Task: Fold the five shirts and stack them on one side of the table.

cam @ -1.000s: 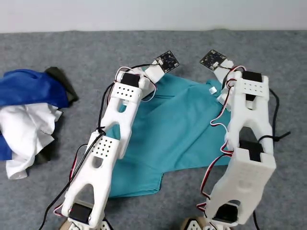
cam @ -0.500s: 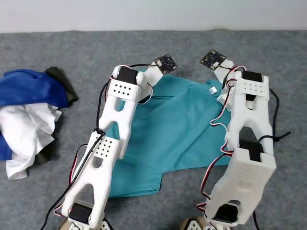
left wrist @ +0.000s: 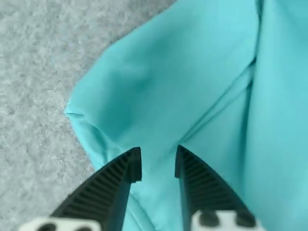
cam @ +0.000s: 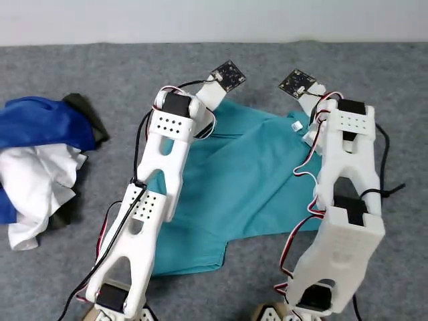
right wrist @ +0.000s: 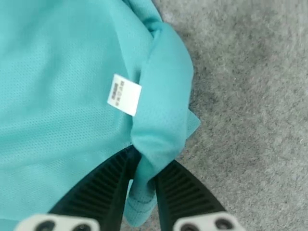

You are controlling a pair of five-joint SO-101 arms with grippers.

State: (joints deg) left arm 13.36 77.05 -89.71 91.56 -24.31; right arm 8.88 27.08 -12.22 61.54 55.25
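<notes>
Jaws of the right gripper point(right wrist: 144, 164) are clamped on a bunched fold at the edge of the teal, fine-knit shirt point(right wrist: 57, 96), close beside a small white sewn-in tag point(right wrist: 124, 95). The left gripper point(left wrist: 157, 163) has its ribbed black jaws apart, with cloth showing through the gap. It hangs over the same shirt near a rounded corner of the fabric and grips nothing.

From the high view, the teal shirt point(cam: 247, 180) lies spread on the grey felt-like table point(cam: 120, 67) between the two arms. Both grippers are at its far edge, and the body of the garment runs back towards the arm bases. That far edge runs across from one gripper to the other, so a fold would probably bring it back along the shirt's length towards the bases. Only the right end is held. The left arm is nearer the loose corner and would likely need to close on it first, or the edge may lift crooked.

A rumpled heap of blue, white and dark shirts point(cam: 40, 154) sits well apart, beyond the left arm.
</notes>
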